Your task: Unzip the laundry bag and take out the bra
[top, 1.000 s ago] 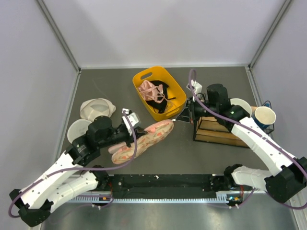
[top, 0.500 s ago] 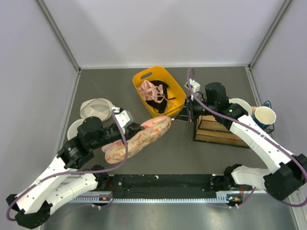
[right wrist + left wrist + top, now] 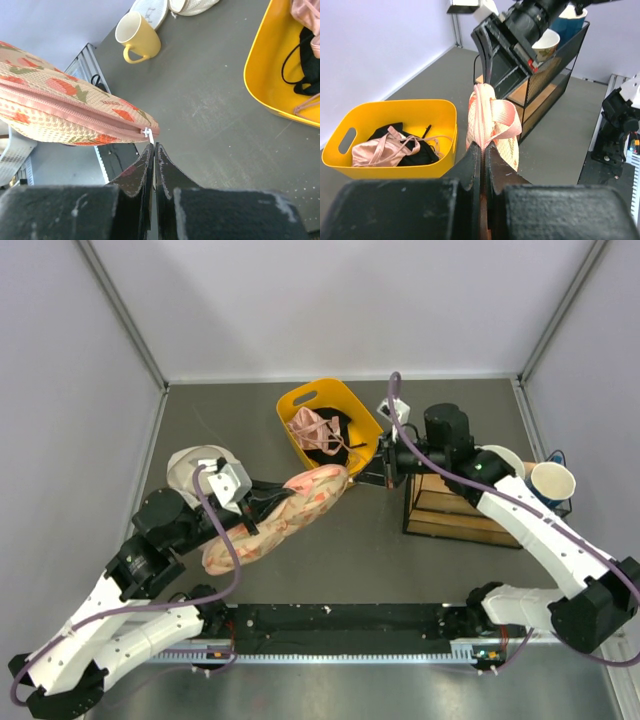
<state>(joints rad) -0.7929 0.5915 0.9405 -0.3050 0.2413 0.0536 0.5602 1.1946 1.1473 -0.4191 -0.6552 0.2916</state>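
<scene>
- The laundry bag [image 3: 300, 502] is held up off the table. It is stretched between the two grippers, and part of its long side runs from one pair of fingers to the other.
- The left gripper [image 3: 483, 146] is clenched on the pink zip edge partway along the bag. Part of the bag is seen straight ahead of its fingers.
- The right gripper [image 3: 153, 146] is pinched shut on the small white zip pull [image 3: 147, 133] at one end. From there the bag is stretched away ahead of the fingertips and off to one side.
- The zip is seen closed all along the bag, so no unzipping is judged to be done yet.
- The pull has to be run along the bag's long side, toward the left fingers. The right gripper is the one on it, and the left one is needed to keep the bag tight.
- The bra is not seen. It is judged to be inside the shut bag.
- The yellow basket [image 3: 363, 430] is found just beside the right fingers and could be bumped. A pink garment [image 3: 382, 149] and a black garment [image 3: 417, 156] are seen in it.
- A wire rack [image 3: 455, 510] is found behind the right fingers, under that arm.
- A yellow mug [image 3: 136, 35] is seen on the table well beyond the bag, out of the way.
</scene>
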